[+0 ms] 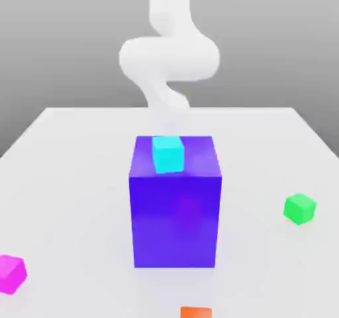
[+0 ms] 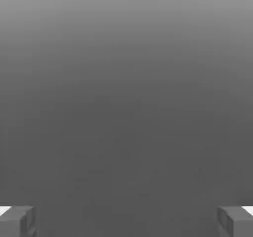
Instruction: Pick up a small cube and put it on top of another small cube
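At the bottom of the hand view, the gripper [image 2: 126,223] shows its two fingers standing wide apart with nothing between them, so it is open and holds nothing. Beyond it, in the exterior view, the white arm [image 1: 169,58] comes down behind the big blue-purple block [image 1: 175,220], and a cyan cube [image 1: 169,154] sits on that block's top face, toward its left edge as that view has it. Out on the bench [image 1: 86,177], the magenta cube [image 1: 11,274] lies near the near-left corner, cut by the picture's edge, while the green cube [image 1: 300,209] lies by the right edge, well apart from the block; an orange cube [image 1: 196,313] peeks in at the near edge. The step in hand, I judge, is reaching the magenta cube. Carry the hand high and round the block, for a low straight path could clip it or knock the cyan cube off. Both small cubes look turned at an angle, so twist the wrist until the pads lie flat to two opposite faces, come straight down centred, then close gently; gripping across corners would likely spin it and spoil the later stacking on green.
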Robot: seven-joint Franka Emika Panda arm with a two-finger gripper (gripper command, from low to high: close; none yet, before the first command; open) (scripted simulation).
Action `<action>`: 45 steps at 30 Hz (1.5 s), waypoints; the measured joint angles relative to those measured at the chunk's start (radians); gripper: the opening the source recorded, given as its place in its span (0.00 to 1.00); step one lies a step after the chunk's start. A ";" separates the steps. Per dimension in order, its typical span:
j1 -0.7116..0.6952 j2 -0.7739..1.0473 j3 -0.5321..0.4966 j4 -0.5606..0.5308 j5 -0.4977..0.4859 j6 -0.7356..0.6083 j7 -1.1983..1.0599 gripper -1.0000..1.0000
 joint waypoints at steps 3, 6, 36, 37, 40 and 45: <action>-0.095 0.115 0.032 -0.001 -0.044 0.032 0.144 0.50; -0.178 0.226 0.055 -0.003 -0.088 0.062 0.284 0.50; -0.560 1.197 -0.031 0.006 0.032 0.459 1.055 0.00; -0.560 1.197 -0.031 0.006 0.032 0.460 1.055 0.00; -0.560 1.214 -0.031 0.009 0.032 0.474 1.056 0.00; -0.561 1.078 -0.030 -0.019 0.033 0.368 1.056 0.00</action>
